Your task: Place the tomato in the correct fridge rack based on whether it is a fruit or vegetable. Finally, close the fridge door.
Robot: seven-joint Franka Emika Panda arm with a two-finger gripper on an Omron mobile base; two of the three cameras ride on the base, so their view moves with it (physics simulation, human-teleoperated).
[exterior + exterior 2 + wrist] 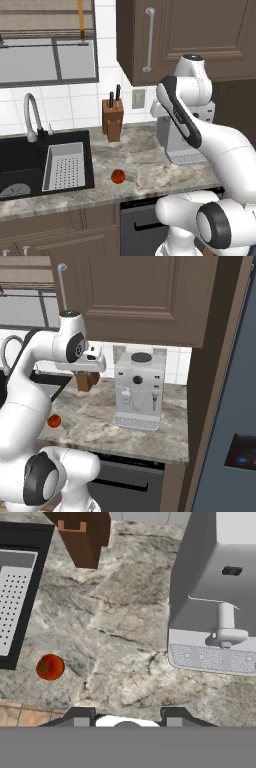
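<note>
Illumination is even and diffuse across all three rendered views, with no visible source. The tomato [118, 176] casts a faint soft shadow on the countertop [145, 165]. The coffee machine [139, 390] shades the stone beneath it. Edges are slightly soft; no glare or lens distortion.

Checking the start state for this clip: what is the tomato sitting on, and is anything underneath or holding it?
The tomato rests directly on the marbled countertop, right of the sink. Nothing holds it; the gripper hangs above the counter, empty. Its underside contact is hidden.
</note>
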